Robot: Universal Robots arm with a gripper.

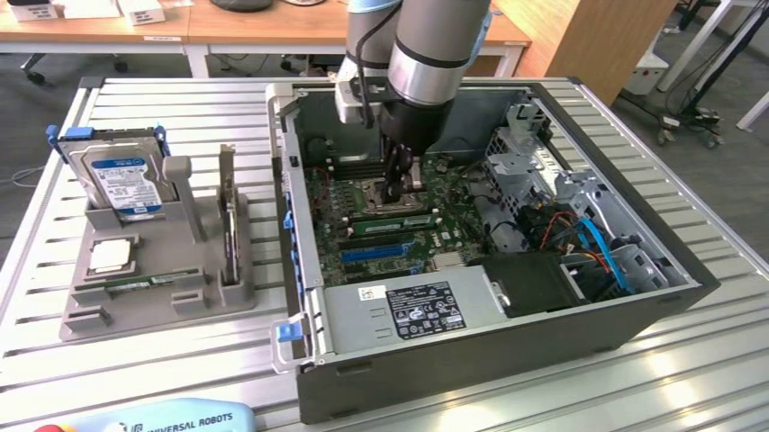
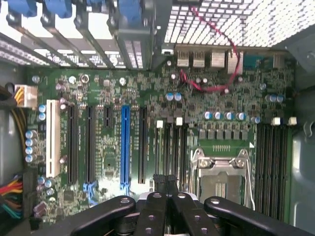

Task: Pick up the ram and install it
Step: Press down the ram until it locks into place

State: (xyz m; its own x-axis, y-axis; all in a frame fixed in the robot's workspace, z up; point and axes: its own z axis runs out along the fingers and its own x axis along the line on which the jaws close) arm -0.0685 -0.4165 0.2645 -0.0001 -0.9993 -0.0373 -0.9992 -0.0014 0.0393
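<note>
Slatted metal table; a pendant [image 1: 168, 420] reads "UNIVERSAL ROBOTS". Inside the open computer case [image 1: 481, 346], the gripper [image 1: 401, 184] hangs over the motherboard [image 2: 147, 108], fingers [image 2: 160, 183] pressed together. Well away from it, outside the case, the ram [image 1: 150, 283] lies in a grey holder [image 1: 157, 310].

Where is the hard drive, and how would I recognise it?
Beside the open computer case, on the exterior view's left, sits a grey holder. The hard drive stands upright at its far end: a silver box with a blue label, unlike the small square chip lying flat nearer the camera.

Ext high oblique, wrist close overhead, shared motherboard [image 1: 384, 202]
</note>
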